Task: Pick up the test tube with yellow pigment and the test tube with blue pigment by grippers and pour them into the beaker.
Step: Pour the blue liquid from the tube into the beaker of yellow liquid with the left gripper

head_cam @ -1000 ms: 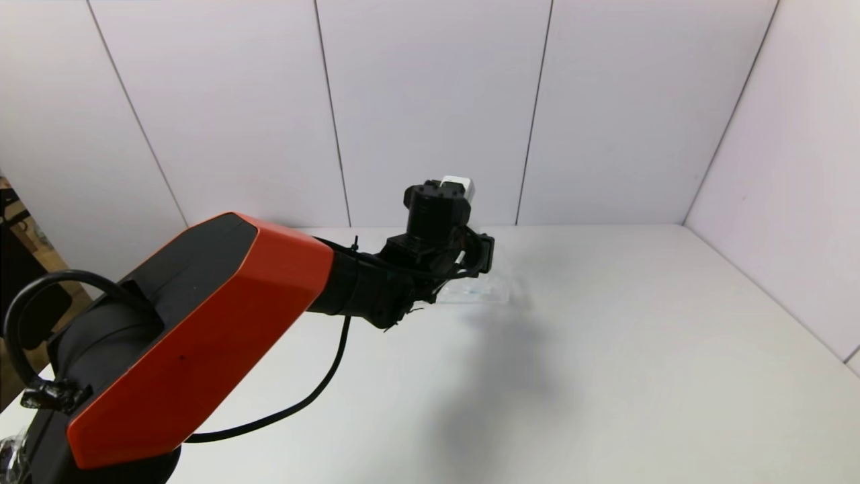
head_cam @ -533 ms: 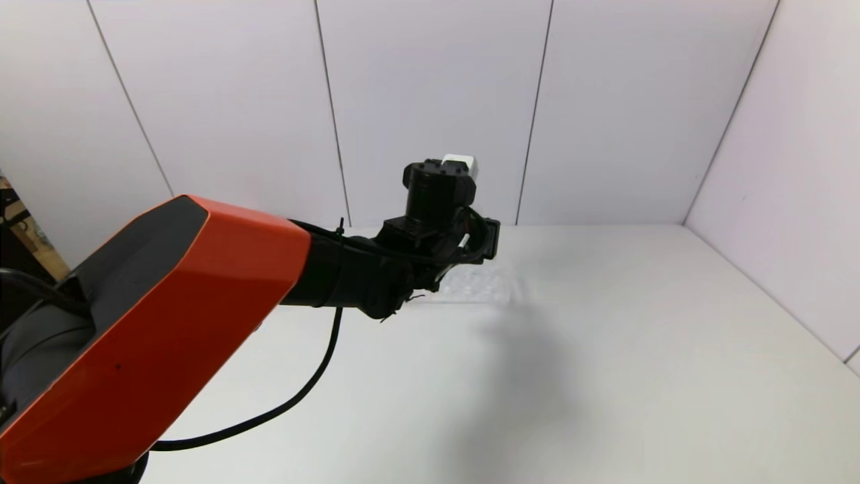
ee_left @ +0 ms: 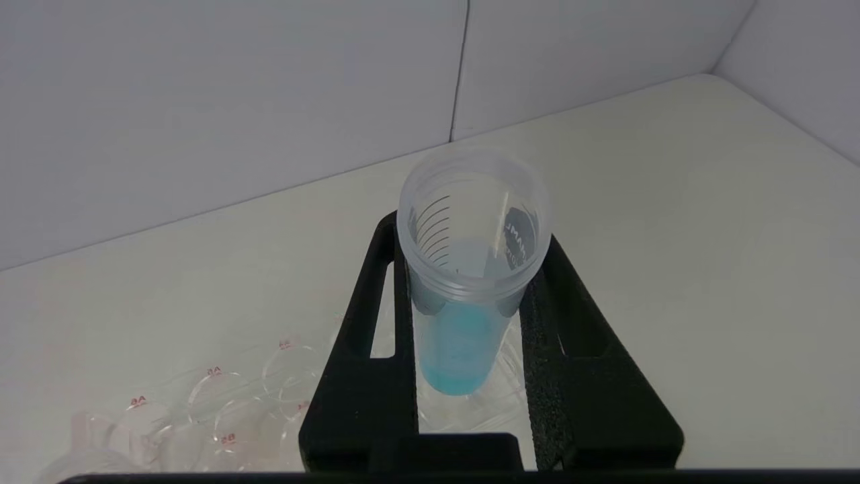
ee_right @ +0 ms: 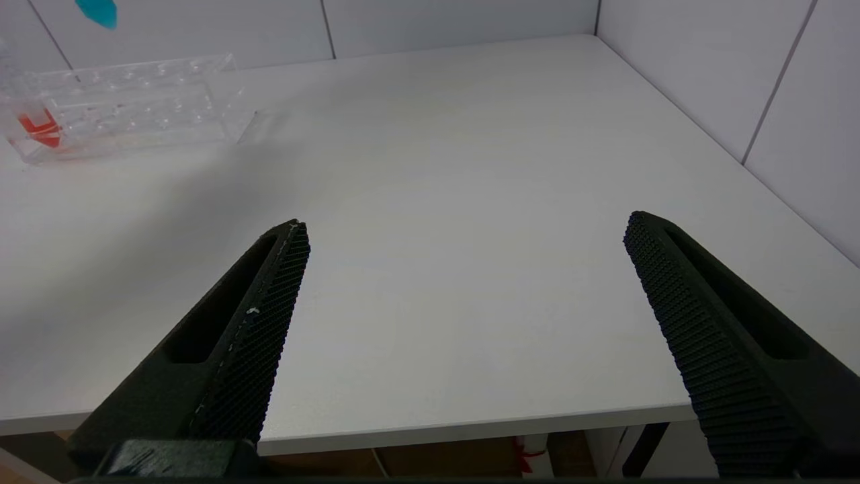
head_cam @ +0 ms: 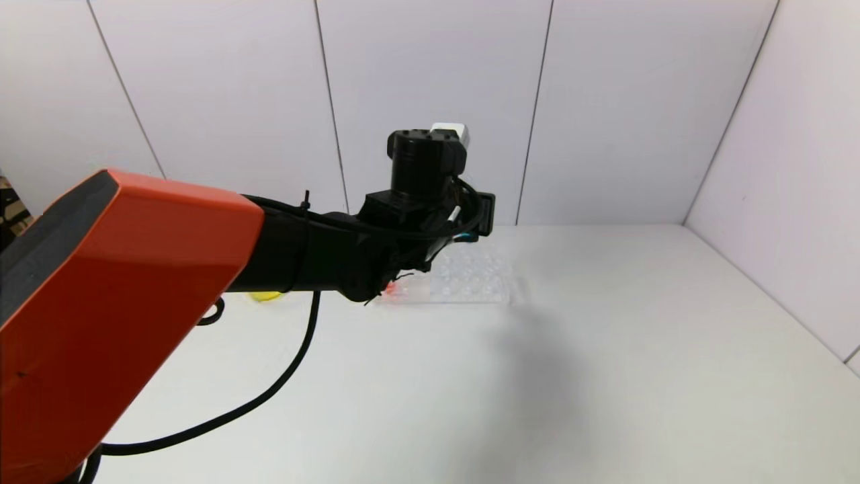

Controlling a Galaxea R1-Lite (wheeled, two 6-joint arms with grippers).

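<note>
My left gripper [ee_left: 470,235] is shut on the test tube with blue pigment [ee_left: 460,343], a clear tube with graduation marks and blue liquid in its rounded bottom. It holds the tube upright in the air above the clear tube rack [head_cam: 474,282]. In the right wrist view the tube's blue tip [ee_right: 99,12] hangs well above the rack [ee_right: 134,101]. A spot of yellow [head_cam: 267,296] shows below my left forearm; I cannot tell whether it is the yellow test tube or the beaker. My right gripper [ee_right: 463,232] is open and holds nothing, low over the table's front edge.
A tube with red liquid [ee_right: 41,128] stands at one end of the rack [ee_left: 222,403]. White walls close the table at the back and right. My left arm's orange link [head_cam: 121,289] and a black cable [head_cam: 269,396] cover the left of the head view.
My left arm has risen, lifting the blue tube higher above the rack. The rack's red end and the yellow spot have come into view beneath the arm.
</note>
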